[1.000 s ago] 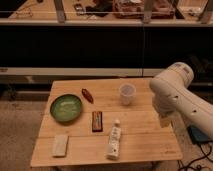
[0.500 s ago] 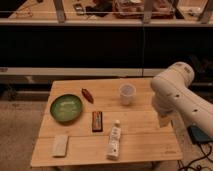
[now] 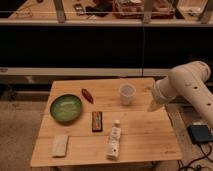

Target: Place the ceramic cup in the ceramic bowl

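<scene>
Ceramic cup: a small, plain white tapered ceramic cup [image 3: 127, 93] with no handle. It stands upright, mouth up, at the back right of the bench.
Ceramic bowl: a wide, shallow, green glazed bowl [image 3: 66, 108] on the left side, well apart from the cup, with nothing in it.
Bench: pale wooden slats [image 3: 145, 131].
Between cup and bowl: a small reddish-brown object [image 3: 87, 95] and a dark brown bar [image 3: 96, 121].
Gripper: the tapered end of the white arm [image 3: 152, 104], well above the bench and to the right of the cup, not touching it. Whether it is spread or closed, I cannot tell.
Handling: probably light, rigid, smooth-glazed and slippery, and likely to chip.
Hold: across the side wall below the rim, squeezing moderately. Lower it gently, since ceramic will meet ceramic.
</scene>
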`<state>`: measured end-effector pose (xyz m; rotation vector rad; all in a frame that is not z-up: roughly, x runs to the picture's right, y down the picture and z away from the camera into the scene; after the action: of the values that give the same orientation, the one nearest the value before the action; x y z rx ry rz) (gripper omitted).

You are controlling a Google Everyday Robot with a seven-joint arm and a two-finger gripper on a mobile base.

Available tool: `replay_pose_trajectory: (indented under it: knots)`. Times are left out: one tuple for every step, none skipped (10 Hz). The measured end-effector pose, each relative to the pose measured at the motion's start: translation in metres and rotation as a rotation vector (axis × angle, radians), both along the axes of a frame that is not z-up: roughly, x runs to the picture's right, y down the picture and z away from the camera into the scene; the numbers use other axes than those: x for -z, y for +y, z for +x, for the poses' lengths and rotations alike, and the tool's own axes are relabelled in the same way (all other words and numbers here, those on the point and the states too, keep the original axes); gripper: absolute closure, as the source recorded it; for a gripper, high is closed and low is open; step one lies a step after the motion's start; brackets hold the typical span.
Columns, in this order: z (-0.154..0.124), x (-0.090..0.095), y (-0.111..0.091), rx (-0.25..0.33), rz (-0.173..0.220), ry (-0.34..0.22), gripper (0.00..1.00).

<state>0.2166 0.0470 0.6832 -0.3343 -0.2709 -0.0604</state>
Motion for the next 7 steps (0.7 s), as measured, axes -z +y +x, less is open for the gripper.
replay_pose_trajectory:
  knots:
    - [-0.0012,0.0000,-0.0004,0.001,0.000,-0.002,0.35]
    - [-0.0019,-0.0001,-0.0003,0.002,0.000,-0.003,0.35]
    - [-0.0019,-0.0002,-0.0002,0.002,0.000,-0.003,0.35]
    - [-0.0016,0.0000,-0.0003,0.002,0.000,-0.002,0.35]
    - [-0.0020,-0.0001,-0.0005,0.002,0.000,-0.003,0.35]
    - [-0.0024,-0.0003,-0.0010,0.000,0.001,-0.005,0.35]
    - [-0.0031,-0.0032,-0.0054,-0.006,0.016,-0.006,0.35]
